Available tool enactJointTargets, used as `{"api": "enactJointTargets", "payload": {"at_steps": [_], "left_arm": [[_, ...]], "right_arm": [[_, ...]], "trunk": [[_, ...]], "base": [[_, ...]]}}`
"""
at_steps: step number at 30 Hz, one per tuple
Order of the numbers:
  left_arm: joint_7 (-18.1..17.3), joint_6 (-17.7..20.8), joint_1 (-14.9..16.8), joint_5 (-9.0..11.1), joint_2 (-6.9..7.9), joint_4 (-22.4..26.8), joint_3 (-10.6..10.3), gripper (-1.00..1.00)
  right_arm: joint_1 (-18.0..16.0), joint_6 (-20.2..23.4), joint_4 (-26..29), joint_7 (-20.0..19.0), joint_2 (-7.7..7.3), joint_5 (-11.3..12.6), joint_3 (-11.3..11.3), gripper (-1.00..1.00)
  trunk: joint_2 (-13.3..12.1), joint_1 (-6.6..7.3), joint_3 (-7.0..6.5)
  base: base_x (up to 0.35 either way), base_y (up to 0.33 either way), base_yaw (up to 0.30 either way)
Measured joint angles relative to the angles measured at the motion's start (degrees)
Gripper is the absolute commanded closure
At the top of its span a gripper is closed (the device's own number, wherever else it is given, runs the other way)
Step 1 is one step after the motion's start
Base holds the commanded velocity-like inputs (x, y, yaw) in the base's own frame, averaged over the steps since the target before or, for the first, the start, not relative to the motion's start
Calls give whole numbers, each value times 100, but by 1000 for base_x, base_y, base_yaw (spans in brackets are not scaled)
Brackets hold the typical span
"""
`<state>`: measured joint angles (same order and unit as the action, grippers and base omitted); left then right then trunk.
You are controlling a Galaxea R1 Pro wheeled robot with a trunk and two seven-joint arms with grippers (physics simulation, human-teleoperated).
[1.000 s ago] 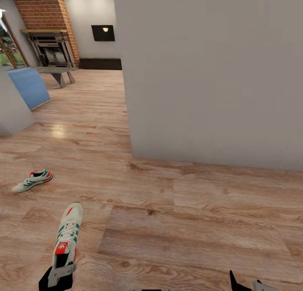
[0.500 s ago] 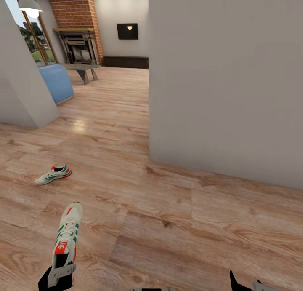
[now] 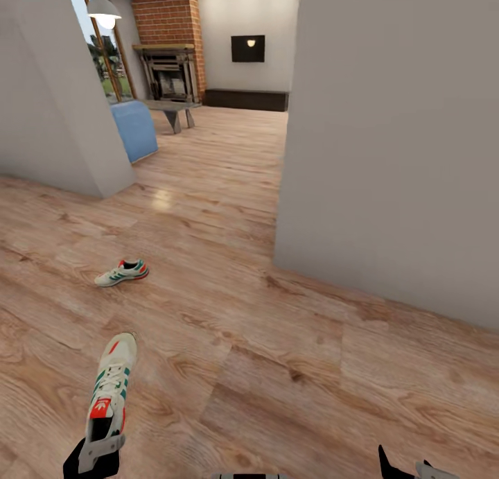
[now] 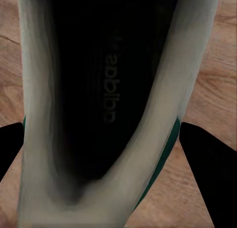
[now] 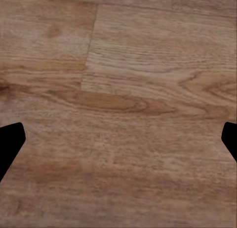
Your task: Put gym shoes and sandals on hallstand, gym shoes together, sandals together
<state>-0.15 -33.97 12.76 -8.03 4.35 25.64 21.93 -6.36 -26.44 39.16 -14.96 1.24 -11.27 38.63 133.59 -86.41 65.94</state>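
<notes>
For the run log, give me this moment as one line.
left hand: shut on gym shoe | right hand: open, empty | second gym shoe: on corridor floor | hallstand: not seen

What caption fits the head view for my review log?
Left gripper carries one gym shoe above the corridor floor; the second shoe lies ahead.

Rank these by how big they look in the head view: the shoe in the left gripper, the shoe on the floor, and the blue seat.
1. Held gym shoe, inflated by nearness
2. Blue seat
3. Floor gym shoe; same pair, only farther
</notes>
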Motion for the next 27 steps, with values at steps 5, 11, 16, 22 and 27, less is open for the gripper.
{"api": "enactJointTargets", "payload": {"at_steps": [5, 11, 16, 22, 27], "left_arm": [[0, 0, 0, 0, 0, 0, 0, 100], [0, 8, 0, 0, 0, 0, 0, 100], [0, 16, 0, 0, 0, 0, 2, 100], [0, 8, 0, 0, 0, 0, 1, 100], [0, -5, 0, 7, 0, 0, 1, 100]], "right_arm": [[0, -4, 1, 0, 0, 0, 0, -100], [0, -8, -5, 0, 0, 0, 0, -100], [0, -9, 0, 0, 0, 0, 0, -100], [0, -9, 0, 0, 0, 0, 0, -100], [0, -9, -2, 0, 0, 0, 0, -100]], "trunk": [[0, 0, 12], [0, 0, 7], [0, 0, -9], [0, 0, -31], [0, 2, -49]], "base": [[0, 0, 280], [0, 0, 280], [0, 0, 277], [0, 0, 276], [107, 0, 276]]}}
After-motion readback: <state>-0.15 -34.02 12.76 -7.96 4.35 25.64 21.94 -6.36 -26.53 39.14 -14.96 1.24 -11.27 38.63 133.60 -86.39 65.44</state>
